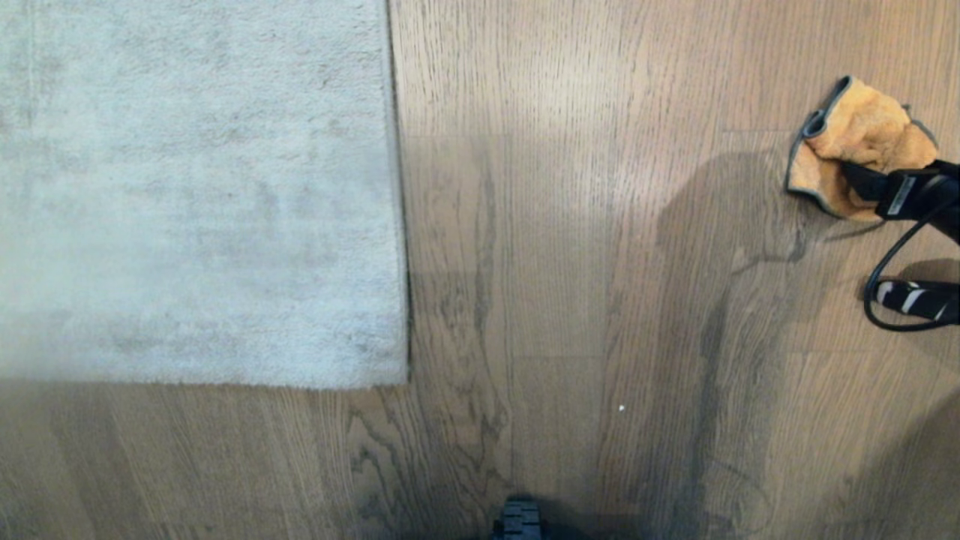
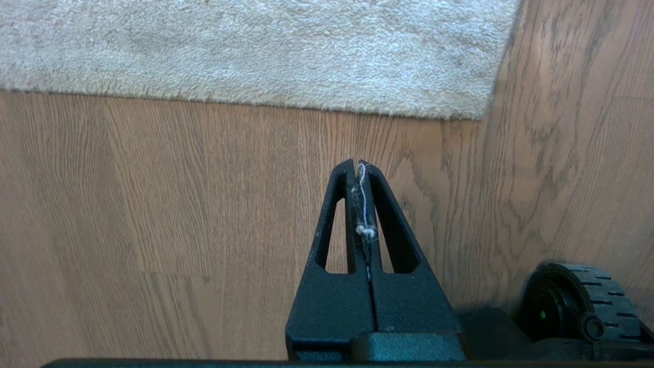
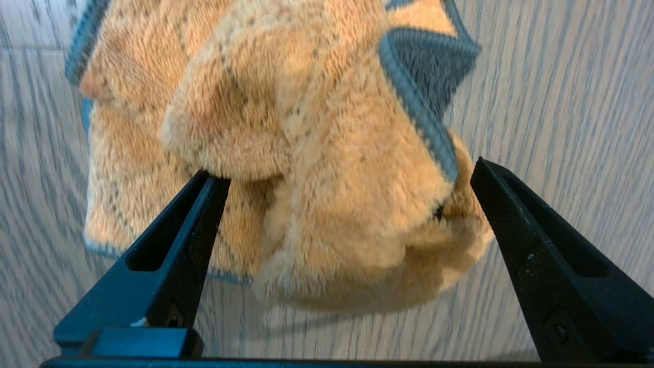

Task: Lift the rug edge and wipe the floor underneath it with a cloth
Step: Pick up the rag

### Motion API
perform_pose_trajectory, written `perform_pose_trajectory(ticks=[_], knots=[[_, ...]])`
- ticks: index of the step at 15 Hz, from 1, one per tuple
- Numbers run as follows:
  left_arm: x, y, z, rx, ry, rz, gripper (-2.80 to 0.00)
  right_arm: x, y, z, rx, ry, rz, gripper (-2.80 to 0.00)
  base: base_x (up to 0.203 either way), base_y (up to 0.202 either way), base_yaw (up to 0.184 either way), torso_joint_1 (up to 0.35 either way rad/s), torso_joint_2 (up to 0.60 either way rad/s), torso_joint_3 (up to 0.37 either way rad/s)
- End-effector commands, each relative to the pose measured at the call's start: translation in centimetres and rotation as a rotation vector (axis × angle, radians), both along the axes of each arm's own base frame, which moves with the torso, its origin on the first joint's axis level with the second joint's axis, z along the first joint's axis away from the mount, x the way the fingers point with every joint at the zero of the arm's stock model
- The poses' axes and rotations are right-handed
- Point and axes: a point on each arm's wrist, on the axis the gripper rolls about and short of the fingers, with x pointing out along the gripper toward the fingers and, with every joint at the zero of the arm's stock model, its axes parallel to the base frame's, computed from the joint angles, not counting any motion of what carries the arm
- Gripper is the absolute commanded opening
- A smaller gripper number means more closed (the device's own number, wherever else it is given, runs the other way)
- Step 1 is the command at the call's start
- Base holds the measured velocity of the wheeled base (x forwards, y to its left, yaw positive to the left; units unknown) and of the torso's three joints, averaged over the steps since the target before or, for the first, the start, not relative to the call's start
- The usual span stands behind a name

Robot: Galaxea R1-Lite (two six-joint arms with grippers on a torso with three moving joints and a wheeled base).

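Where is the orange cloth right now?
In the head view the orange cloth lies bunched on the floor at the far right, well away from the rug edge, with the open right end effector straddling it.

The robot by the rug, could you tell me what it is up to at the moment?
It is getting ready to pick up an orange cloth lying crumpled on the wood floor, off to its right. The right gripper is open, with its fingers on either side of the cloth, not yet closed on it. The left gripper is shut and empty, above bare floor near the rug edge. The rug lies flat; nothing has been lifted or wiped.
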Motion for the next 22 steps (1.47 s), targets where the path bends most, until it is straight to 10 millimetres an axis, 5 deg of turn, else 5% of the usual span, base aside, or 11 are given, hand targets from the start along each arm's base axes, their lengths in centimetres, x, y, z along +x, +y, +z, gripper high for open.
perform_pose_trajectory(ticks=[1,2,3,13,17,22], knots=[[0.0,0.0,0.0,0.000,0.000,0.000,-2.80,0.5,-0.2,-0.5,-0.001,-0.002,0.001,0.00,0.000,0.000,0.000,0.000,0.00,0.000],[0.0,0.0,0.0,0.000,0.000,0.000,-2.80,0.6,-0.2,-0.5,-0.002,-0.005,0.002,0.00,0.000,0.000,0.000,0.000,0.00,0.000],[0.0,0.0,0.0,0.000,0.000,0.000,-2.80,0.6,-0.2,-0.6,-0.001,-0.004,0.002,-2.80,0.000,0.000,0.000,0.000,0.00,0.000],[0.0,0.0,0.0,0.000,0.000,0.000,-2.80,0.4,-0.1,-0.9,0.063,-0.002,0.009,-2.80,0.000,0.000,0.000,0.000,0.00,0.000],[0.0,0.0,0.0,0.000,0.000,0.000,-2.80,-1.9,0.6,-0.7,0.064,-0.013,0.012,-2.80,0.000,0.000,0.000,0.000,0.00,0.000],[0.0,0.0,0.0,0.000,0.000,0.000,-2.80,-7.2,2.1,-0.9,0.065,-0.002,0.036,-2.80,0.000,0.000,0.000,0.000,0.00,0.000]])
